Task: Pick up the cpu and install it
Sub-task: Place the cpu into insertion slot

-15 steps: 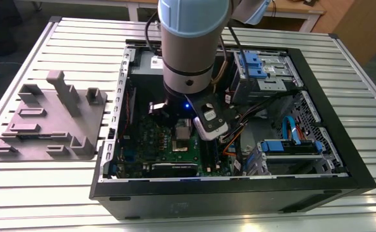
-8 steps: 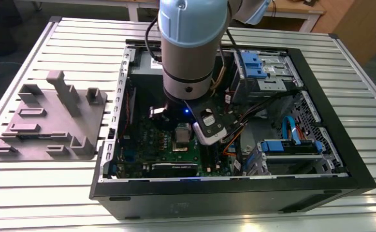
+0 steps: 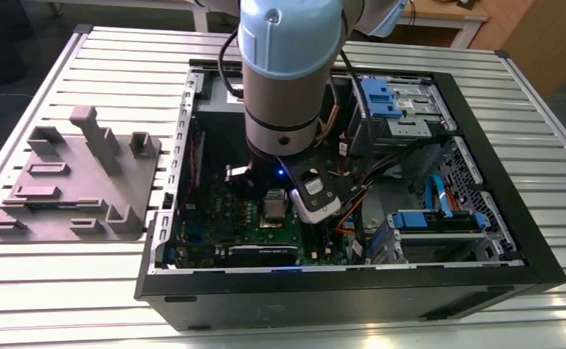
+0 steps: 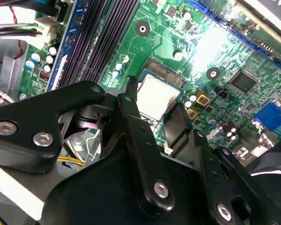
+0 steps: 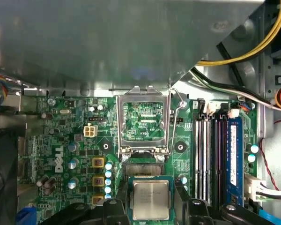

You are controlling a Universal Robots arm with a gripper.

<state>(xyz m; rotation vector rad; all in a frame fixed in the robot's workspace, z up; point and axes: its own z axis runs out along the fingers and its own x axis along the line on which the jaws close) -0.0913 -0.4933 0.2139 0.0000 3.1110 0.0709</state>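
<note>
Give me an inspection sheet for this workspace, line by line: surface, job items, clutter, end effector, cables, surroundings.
Surface: slotted metal table carrying an open computer case.
Job's things: cpu just over the open socket; it is not yet seated. Load frame flipped up on the green motherboard.
Clutter: grey tray with raised blocks, on the exterior view's left of the case.
End effector: end effector shut on the cpu, inside the case.
Cables: yellow cable and blue cable inside the case, apart from the socket.
Surroundings: wooden furniture beyond the table.
</note>
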